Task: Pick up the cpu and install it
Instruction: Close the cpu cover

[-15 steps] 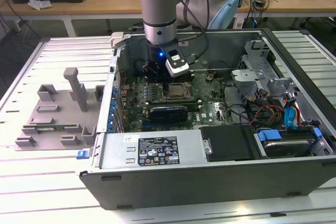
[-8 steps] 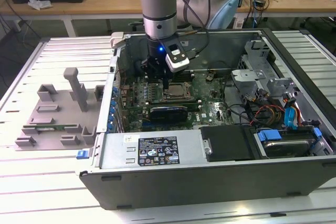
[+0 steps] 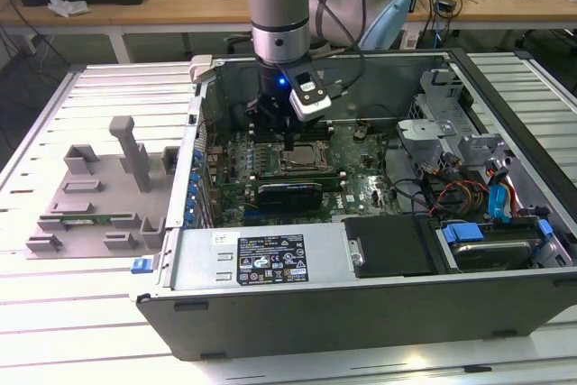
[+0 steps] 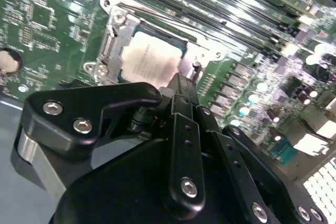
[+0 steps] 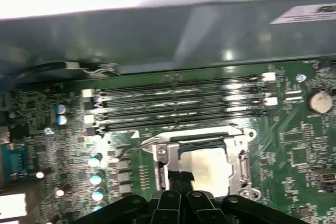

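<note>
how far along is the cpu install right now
Done: the cpu lies inside the socket frame on the motherboard, so pickup and carry look finished. In hand: the gripper is right at the cpu's edge. Left: I can't tell whether it is fully seated.

I see the cpu (image 4: 152,60) lying flat, metal top up, seated square within the socket frame (image 4: 113,35) on the green motherboard (image 4: 42,19). Its top is a pale silver-grey square, washed bright by glare in both wrist views.
</note>
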`<state>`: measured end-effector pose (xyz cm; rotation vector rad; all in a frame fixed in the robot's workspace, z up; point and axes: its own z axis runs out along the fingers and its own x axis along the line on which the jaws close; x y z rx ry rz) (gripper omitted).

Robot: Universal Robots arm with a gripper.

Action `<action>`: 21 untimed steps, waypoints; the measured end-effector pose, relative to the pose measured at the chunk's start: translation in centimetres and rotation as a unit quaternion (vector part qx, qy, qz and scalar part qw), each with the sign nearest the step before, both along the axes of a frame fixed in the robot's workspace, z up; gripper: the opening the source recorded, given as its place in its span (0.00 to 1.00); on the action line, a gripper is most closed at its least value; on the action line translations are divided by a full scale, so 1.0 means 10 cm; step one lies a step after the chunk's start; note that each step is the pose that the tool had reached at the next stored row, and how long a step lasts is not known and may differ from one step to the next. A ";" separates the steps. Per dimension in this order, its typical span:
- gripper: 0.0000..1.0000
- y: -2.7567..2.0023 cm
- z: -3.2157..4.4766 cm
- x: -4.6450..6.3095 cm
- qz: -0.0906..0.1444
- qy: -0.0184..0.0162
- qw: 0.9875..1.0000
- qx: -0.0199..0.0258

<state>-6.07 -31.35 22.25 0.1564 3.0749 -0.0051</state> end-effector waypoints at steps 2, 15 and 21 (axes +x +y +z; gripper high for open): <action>0.11 0.000 0.000 0.08 0.000 0.000 1.000 0.000; 0.11 -0.058 0.038 0.20 0.000 0.000 1.000 0.000; 0.11 -0.057 0.187 0.20 0.000 0.000 1.000 0.000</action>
